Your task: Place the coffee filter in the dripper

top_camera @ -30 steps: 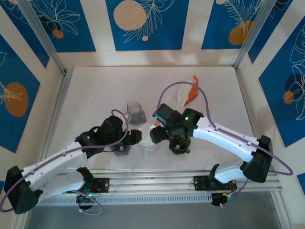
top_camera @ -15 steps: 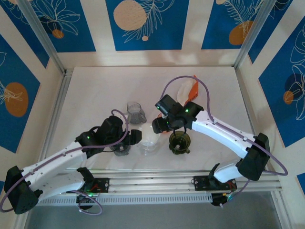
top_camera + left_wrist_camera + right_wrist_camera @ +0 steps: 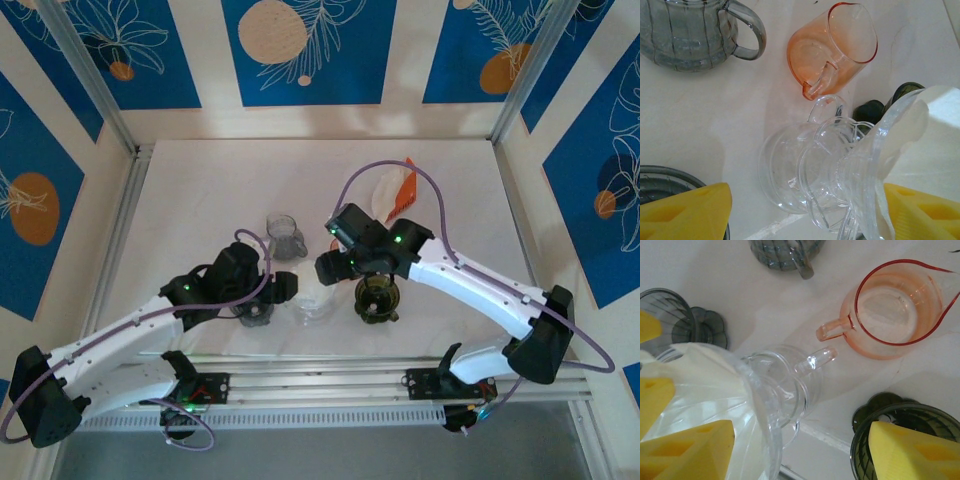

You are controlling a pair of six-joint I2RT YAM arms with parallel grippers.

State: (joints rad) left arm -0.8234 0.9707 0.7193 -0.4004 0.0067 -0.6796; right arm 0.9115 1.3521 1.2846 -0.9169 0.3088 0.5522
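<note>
The clear glass dripper (image 3: 313,303) stands upright near the table's front edge, with the white coffee filter (image 3: 315,295) sitting inside its cone. In the left wrist view the dripper (image 3: 805,170) and filter (image 3: 935,115) lie between my left gripper's (image 3: 802,195) wide-open fingers, the rim close to the right one. My left gripper (image 3: 283,290) is just left of the dripper. My right gripper (image 3: 328,268) hovers open just behind it. In the right wrist view one finger of the right gripper (image 3: 801,430) overlaps the filter (image 3: 700,390) and the other is over a green dripper.
A dark green dripper (image 3: 377,298) stands right of the clear one, a grey dripper (image 3: 257,314) left of it. A grey glass pitcher (image 3: 285,236) and an orange pitcher (image 3: 900,310) stand behind. A pack of filters (image 3: 393,195) lies at the back right.
My right gripper has drawn back from over the clear dripper, so more of the dripper and filter shows. The left arm has stayed put.
</note>
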